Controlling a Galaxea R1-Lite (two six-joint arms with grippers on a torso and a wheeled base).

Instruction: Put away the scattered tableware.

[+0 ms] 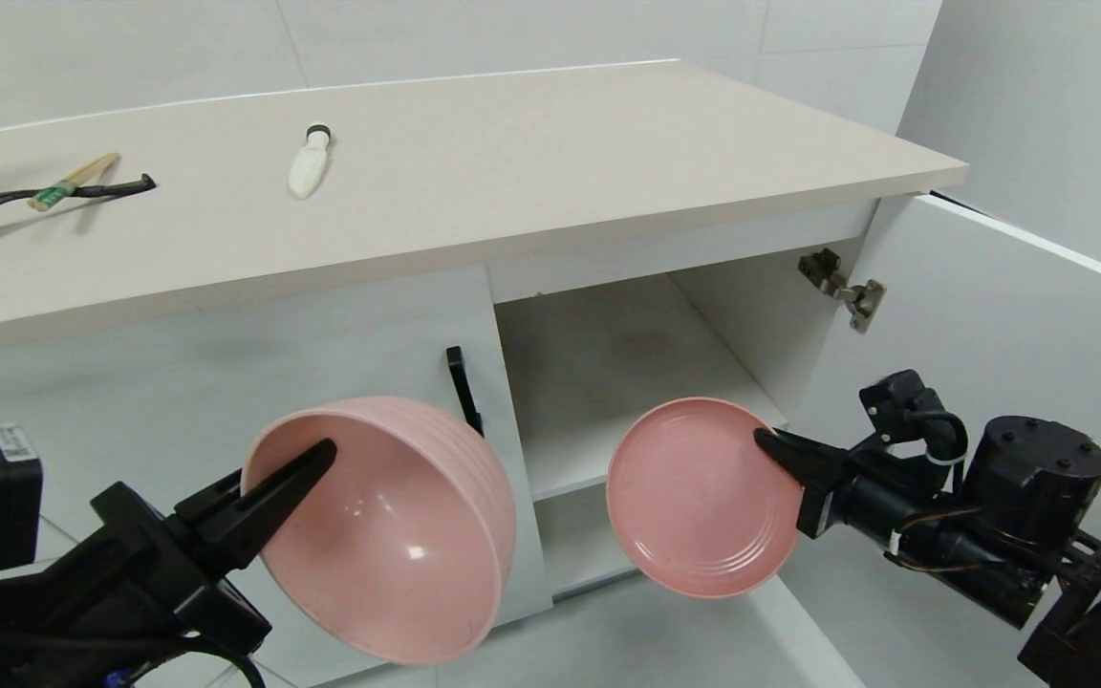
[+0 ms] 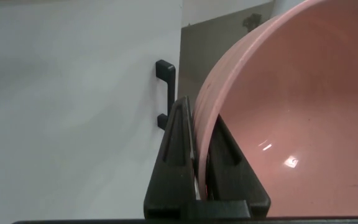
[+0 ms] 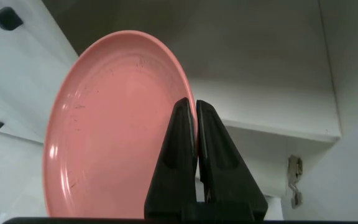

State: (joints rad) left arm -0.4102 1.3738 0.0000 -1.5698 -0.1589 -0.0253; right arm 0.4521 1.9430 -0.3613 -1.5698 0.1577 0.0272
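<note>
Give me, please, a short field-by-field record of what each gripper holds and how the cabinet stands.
left gripper: shut on the rim of the pink bowl, held tilted in front of the closed left door
right gripper: shut on the edge of the pink plate, held on edge before the open compartment
right door: swung open
countertop: chopsticks, white utensil, black cable

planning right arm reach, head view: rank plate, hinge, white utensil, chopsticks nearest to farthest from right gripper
1. plate, clamped in the right gripper
2. hinge, just above, on the open door
3. white utensil, mid countertop
4. chopsticks, countertop's far left
</note>
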